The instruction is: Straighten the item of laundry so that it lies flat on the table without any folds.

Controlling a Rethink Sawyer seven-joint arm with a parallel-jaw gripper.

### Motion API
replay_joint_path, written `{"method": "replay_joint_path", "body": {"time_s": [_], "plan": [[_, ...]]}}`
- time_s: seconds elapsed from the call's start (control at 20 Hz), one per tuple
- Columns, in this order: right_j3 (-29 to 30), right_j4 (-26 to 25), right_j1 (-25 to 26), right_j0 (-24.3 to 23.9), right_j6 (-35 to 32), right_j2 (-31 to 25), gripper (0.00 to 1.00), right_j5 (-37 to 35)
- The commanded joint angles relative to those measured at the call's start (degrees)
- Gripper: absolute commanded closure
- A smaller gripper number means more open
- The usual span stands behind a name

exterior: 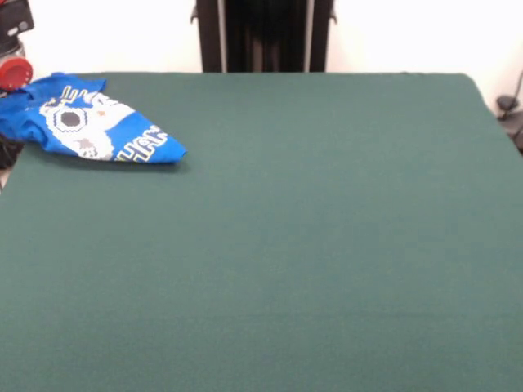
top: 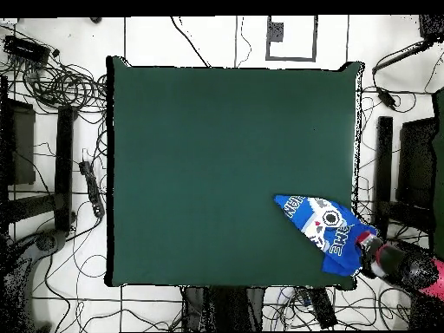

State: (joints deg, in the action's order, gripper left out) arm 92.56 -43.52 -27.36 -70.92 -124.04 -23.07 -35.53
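T-shirt [exterior: 90,122] bunched, folded into a wedge, print up, far-left corner of desk [exterior: 286,245], partly over the edge | tool [top: 375,257] beside shirt's edge, jaw state: cannot tell | progress: not flat, all spreading left
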Motion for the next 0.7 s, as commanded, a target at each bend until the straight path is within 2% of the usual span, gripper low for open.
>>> {"method": "replay_joint_path", "body": {"time_s": [0.05,0.5,0.7], "plan": [[3.36,-6.67,-1.29,-2.87,25.18,-5.62,1.00,0.63],[5.03,-7.86,-2.21,-1.73,20.03,-5.60,1.00,0.91],[6.49,-8.39,-2.51,1.35,12.44,-3.90,1.00,2.71]]}}
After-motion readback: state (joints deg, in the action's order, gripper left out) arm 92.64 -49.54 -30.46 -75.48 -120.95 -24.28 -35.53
